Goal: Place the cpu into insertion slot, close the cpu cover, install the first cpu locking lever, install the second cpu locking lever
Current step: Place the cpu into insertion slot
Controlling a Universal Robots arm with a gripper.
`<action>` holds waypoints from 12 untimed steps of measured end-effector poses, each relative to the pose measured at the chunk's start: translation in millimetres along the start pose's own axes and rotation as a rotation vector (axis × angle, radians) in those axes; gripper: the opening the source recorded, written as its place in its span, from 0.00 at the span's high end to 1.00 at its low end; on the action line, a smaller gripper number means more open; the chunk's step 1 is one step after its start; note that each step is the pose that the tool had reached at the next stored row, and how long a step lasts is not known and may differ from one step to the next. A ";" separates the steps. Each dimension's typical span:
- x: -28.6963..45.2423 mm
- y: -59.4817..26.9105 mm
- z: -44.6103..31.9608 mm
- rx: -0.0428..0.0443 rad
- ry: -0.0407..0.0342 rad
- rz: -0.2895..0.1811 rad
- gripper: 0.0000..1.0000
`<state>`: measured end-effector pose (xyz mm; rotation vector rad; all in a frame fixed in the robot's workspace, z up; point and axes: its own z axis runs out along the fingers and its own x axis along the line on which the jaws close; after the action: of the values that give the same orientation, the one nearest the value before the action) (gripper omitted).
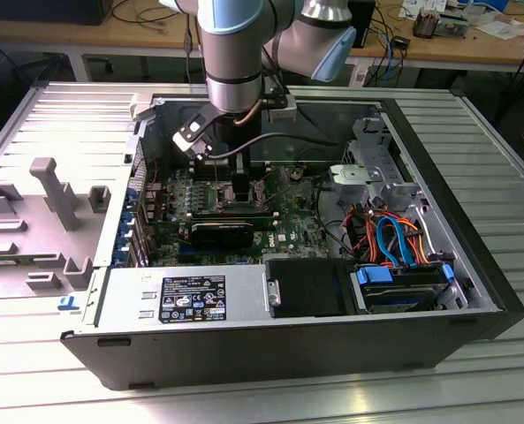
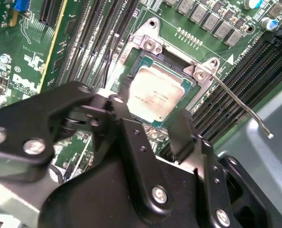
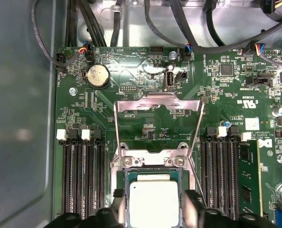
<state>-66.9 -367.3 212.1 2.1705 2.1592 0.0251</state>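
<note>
On the exterior view's left, a grey plastic fixture tray (image 1: pixel 45 221) lies on the ribbed aluminium surface (image 1: pixel 474 141), just beside an open black computer case (image 1: pixel 288 353). A pale-blue and silver robot arm (image 1: pixel 233 53) reaches down into the case over the green motherboard (image 1: pixel 279 199).

In both wrist views the black fingers (image 2: pixel 126 128) (image 3: pixel 116 213) stand apart, one on either side of the cpu (image 2: pixel 155 92) (image 3: pixel 154 204), a small square chip with a dull silver-grey top. I cannot tell whether they touch it. The cpu lies flat in the insertion slot (image 3: pixel 152 171), a dark square socket with a metal rim.

Beyond the socket, the cpu cover (image 3: pixel 157 98), a thin silvery frame with a square window, is swung open. A thin metal locking lever (image 2: pixel 240 107) juts away from the socket's corner across the long black memory slots (image 3: pixel 221 175).

On the exterior view's right, orange and blue cables (image 1: pixel 390 234) lie near a silvery drive cage (image 1: pixel 368 163).
</note>
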 end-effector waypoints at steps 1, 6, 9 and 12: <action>-0.1 0.1 -1.1 0.0000 0.0000 0.000 0.45; -0.3 0.5 -6.7 0.0003 0.0000 0.000 0.70; -0.3 0.7 -7.6 0.0006 0.0004 0.000 0.82; -0.4 0.7 -7.8 0.0008 0.0000 0.000 0.89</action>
<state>-66.8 -367.3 219.9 2.1709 2.1597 0.0242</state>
